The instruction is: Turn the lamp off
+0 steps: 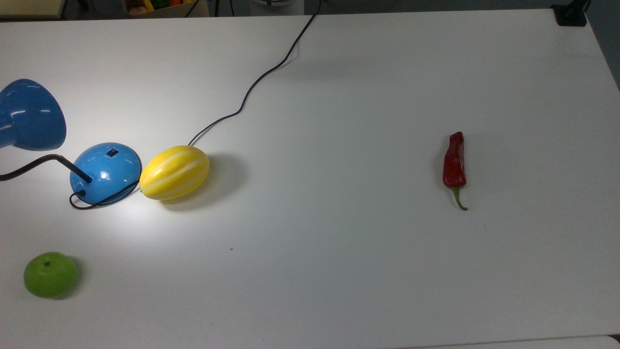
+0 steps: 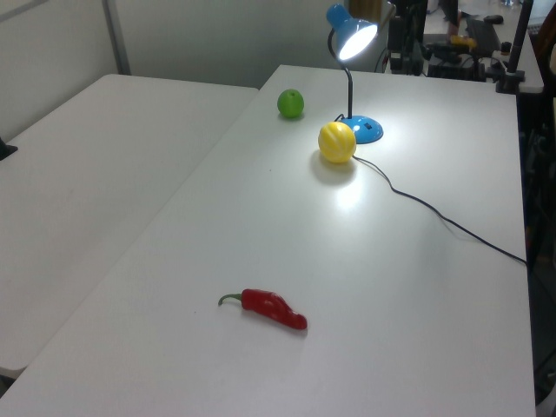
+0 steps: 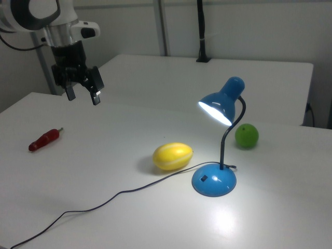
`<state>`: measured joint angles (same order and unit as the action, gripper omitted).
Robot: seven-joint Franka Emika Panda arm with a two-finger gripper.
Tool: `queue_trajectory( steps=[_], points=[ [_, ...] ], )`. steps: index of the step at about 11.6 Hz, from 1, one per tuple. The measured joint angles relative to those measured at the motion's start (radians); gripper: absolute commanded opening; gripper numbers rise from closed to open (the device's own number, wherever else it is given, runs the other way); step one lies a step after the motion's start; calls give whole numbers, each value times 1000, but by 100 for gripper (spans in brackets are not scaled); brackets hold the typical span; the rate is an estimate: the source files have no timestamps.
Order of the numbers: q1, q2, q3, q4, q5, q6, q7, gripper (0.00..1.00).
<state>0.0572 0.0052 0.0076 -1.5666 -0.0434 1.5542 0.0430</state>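
Top view: the lamp sits lit at the left end of the white bench, its small black switch on top of the dome base, a yellow melon touching the base on the top view's right. A green apple and a red pepper lie well apart.

Left view: the shade glows at the bench's far end, its cord trailing toward the near right.

Right view: the claw hangs with jaws apart, holding nothing, well away from the lamp. A clean finish likely means coming straight down on the switch, clear of gooseneck and melon.
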Motion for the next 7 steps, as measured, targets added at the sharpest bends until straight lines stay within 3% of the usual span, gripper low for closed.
queue_trajectory(
  steps=[7],
  points=[
    [1, 0, 0, 0, 0, -7, -1, 100]
  ],
)
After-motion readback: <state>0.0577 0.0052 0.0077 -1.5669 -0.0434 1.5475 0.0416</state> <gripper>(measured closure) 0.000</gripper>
